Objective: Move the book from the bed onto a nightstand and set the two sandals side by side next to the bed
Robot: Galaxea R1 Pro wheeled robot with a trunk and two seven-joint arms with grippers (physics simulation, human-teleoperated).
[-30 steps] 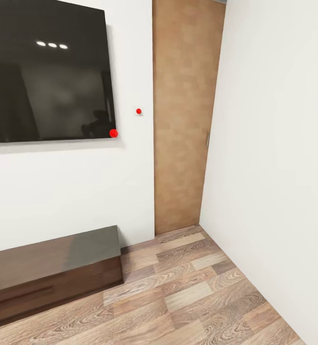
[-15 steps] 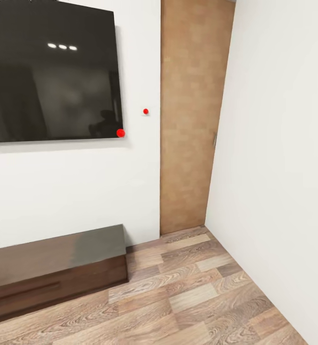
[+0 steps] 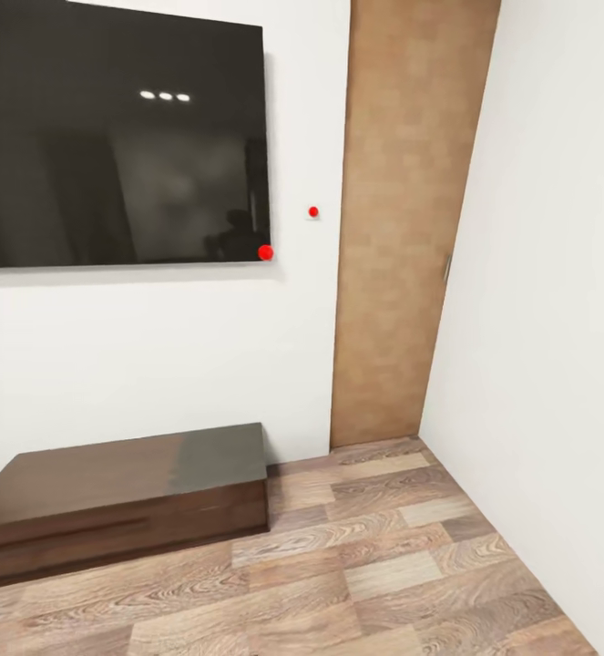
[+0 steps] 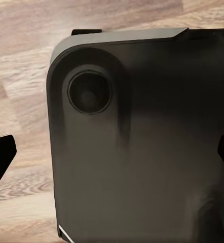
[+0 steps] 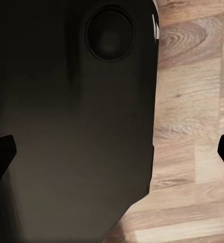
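Observation:
The book, the bed, the nightstand and the sandals are out of view. The head view looks at a corner of the bedroom with white walls and a wood-plank floor (image 3: 383,565). In the left wrist view, my left gripper (image 4: 112,154) is open, its dark fingertips (image 4: 0,157) far apart over my own dark base. The right wrist view has my right gripper (image 5: 112,152) open too, with its fingertips (image 5: 0,152) wide apart above the base and the plank floor (image 5: 188,116). Neither gripper holds anything.
A large black TV (image 3: 110,146) hangs on the white wall. Below it stands a long low dark-brown TV cabinet (image 3: 119,501). A tall brown wooden door (image 3: 402,228) fills the corner, and a white wall (image 3: 557,319) runs along the right.
The head camera has turned left, so the TV, cabinet and door have slid right in the picture and more of the cabinet shows. Nothing in the room has moved.

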